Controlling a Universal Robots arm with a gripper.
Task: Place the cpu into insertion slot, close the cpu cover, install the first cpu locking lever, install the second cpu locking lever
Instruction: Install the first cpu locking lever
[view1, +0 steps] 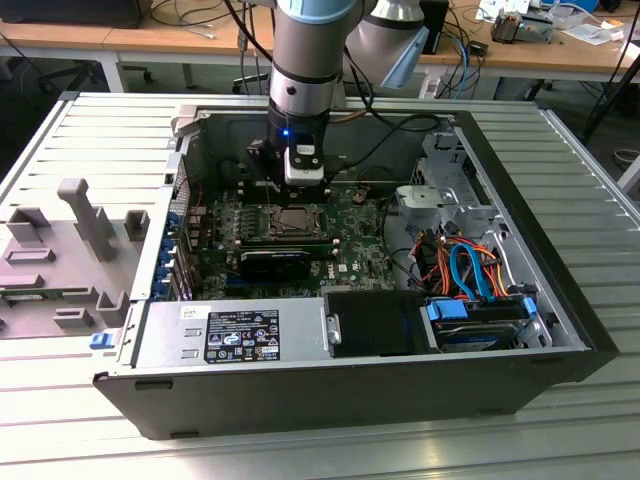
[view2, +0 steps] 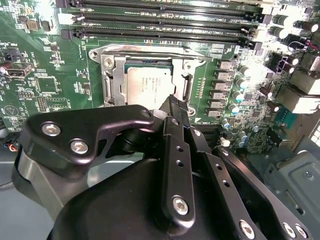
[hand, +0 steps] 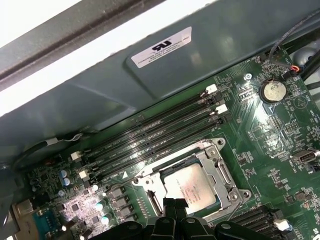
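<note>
Two levers left to check, cpu already seated

Computer case (view1: 350, 390) lies open on the ribbed surface (view1: 560, 140), and I have the arm down inside it over the green motherboard (view1: 365, 235). The gripper (view2: 175, 102) looks closed with nothing between its fingers, its tip at the socket edge. In both wrist views the cpu cover (view2: 116, 82) lies flat on the insertion slot (view2: 108, 64), with the cpu (view2: 147, 85) in its window. One locking lever (view2: 150, 49) runs along the memory-slot side. I can't tell whether it is latched, and the gripper hides the near side.

My read is that this is a lever step. Press on the rod only, never the cpu lid. Go slow, down and then sideways under the hook, and watch for slip toward the capacitors.
</note>
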